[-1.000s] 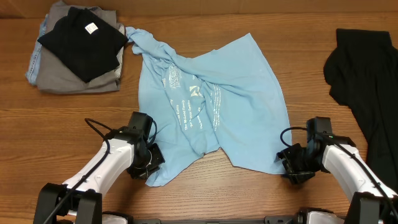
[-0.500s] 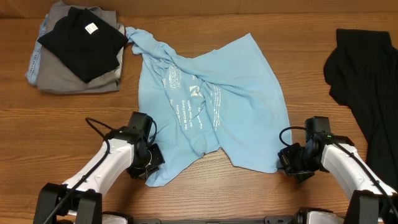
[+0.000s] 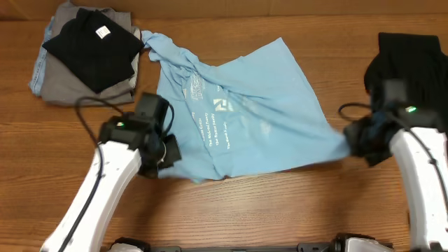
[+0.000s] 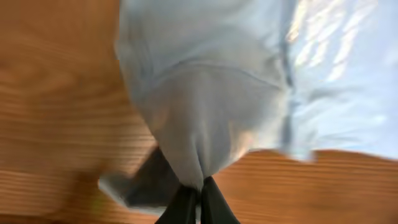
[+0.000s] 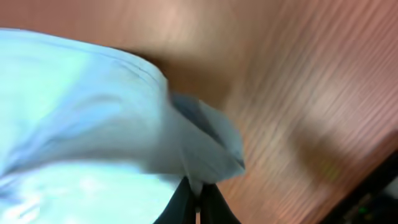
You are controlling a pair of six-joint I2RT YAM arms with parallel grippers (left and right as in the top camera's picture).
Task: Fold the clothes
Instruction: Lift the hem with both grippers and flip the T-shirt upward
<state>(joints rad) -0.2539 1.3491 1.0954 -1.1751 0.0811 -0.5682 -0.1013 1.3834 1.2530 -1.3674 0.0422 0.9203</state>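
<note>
Nearest the robot, the left claw [image 4: 193,200] is pinched together on a bunched fold at the near left corner of the T-shirt [image 3: 245,115]. The right claw [image 5: 198,200] is clamped the same way on a thin tuck at the near right corner. Both wrist views are blurred, but the cloth runs straight into closed fingertips. The hem is stretched between them and is lifted well clear of the tabletop [image 3: 280,210], while the rest of the shirt lies on the wood toward the far side, print up, rumpled and twisted, with one end bunched at the far left. The risk, as I judge it, is in those small bites: each claw holds only a little fabric, so a sharp pull apart could slide a corner free and drop the hem in a heap. An uneven pull would tighten the twist rather than flatten it. Farther out, the bunched end sits just beside the folded pile [image 3: 84,56] — a drag that way could snag or nudge it — and the right arm is close to the black garment [image 3: 413,77], which it might catch.
</note>
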